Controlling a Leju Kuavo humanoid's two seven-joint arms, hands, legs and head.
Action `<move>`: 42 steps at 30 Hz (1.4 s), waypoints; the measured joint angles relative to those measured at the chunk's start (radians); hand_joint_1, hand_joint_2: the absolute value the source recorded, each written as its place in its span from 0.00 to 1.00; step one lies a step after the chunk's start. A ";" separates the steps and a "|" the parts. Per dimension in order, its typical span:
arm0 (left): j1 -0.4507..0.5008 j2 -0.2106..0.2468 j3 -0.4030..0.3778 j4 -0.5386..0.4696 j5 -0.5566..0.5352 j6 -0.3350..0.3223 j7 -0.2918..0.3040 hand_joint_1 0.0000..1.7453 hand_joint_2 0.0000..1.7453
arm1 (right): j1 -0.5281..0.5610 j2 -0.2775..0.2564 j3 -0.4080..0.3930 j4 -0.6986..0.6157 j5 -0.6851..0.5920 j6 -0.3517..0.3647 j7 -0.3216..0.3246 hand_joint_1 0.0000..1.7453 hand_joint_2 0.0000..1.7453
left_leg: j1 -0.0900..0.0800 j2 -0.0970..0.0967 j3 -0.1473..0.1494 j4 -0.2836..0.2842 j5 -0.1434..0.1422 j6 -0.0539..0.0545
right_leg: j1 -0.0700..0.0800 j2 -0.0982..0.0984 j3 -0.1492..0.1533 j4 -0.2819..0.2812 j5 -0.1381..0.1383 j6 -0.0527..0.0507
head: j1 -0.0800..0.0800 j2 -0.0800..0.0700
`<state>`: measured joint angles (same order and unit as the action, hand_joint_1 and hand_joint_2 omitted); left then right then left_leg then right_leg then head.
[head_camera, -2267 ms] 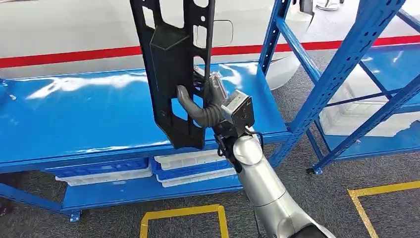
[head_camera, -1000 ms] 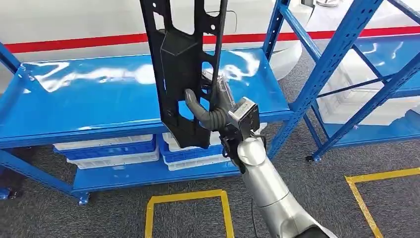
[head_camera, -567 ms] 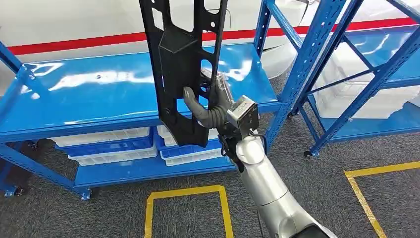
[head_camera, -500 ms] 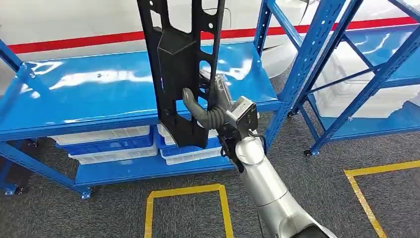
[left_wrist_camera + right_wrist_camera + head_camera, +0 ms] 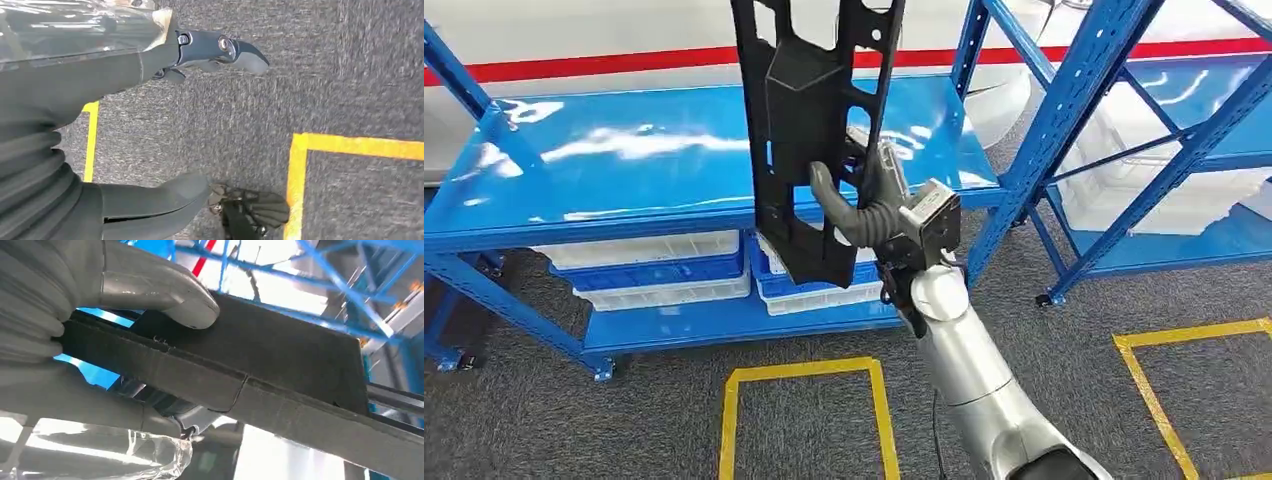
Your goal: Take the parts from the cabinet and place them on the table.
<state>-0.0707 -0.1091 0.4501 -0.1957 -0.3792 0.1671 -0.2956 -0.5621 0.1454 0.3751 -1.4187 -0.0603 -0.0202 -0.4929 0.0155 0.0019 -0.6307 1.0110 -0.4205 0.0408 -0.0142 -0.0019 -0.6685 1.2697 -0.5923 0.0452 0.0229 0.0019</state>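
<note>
One part (image 5: 809, 130), a long black panel, is held upright in the right hand (image 5: 864, 215), whose fingers (image 5: 165, 297) clamp its right side rail. The left hand (image 5: 100, 150) hangs over the floor, fingers released and holding nothing. Beyond the part stands the blue bench (image 5: 624, 160). So the part is taken, judging by this, but not yet set down.

right hand (image 5: 75, 340) | grips black part (image 5: 260, 370) | thumb pressed on its face
</note>
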 joint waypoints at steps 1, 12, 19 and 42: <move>-0.001 -0.001 0.000 0.000 -0.003 -0.001 0.003 0.00 1.00 | 0.000 -0.003 -0.008 0.000 0.000 -0.001 0.000 1.00 1.00 | 0.001 0.000 -0.005 0.000 0.006 -0.004 | -0.001 0.000 0.060 -0.095 0.027 0.009 | 0.000 0.000; 0.005 0.000 0.000 0.000 -0.003 -0.003 -0.007 0.00 1.00 | 0.024 -0.023 -0.049 -0.009 0.001 -0.002 0.001 1.00 1.00 | 0.005 -0.002 -0.114 0.249 -0.143 -0.064 | -0.005 0.000 0.122 -0.277 0.116 -0.049 | -0.006 0.000; 0.002 0.002 0.000 0.000 -0.005 0.001 -0.008 0.00 1.00 | 0.033 -0.031 -0.053 -0.013 -0.016 0.008 0.008 1.00 1.00 | -0.003 -0.007 0.086 0.005 -0.076 -0.040 | 0.012 0.000 0.090 -0.258 0.134 -0.037 | -0.006 0.000; 0.011 -0.001 0.000 0.000 -0.019 0.004 -0.003 0.00 1.00 | 0.086 -0.072 -0.076 -0.036 -0.038 0.013 0.005 1.00 1.00 | 0.000 -0.004 -0.094 0.194 -0.137 -0.051 | -0.011 0.004 0.141 -0.273 0.099 -0.049 | -0.008 0.000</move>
<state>-0.0597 -0.1102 0.4505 -0.1953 -0.3982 0.1709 -0.2983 -0.4761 0.0729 0.2995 -1.4549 -0.0980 -0.0069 -0.4883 0.0153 -0.0021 -0.7250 1.2050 -0.5574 -0.0100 -0.0247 0.0024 -0.5271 0.9968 -0.4928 -0.0036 0.0145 0.0019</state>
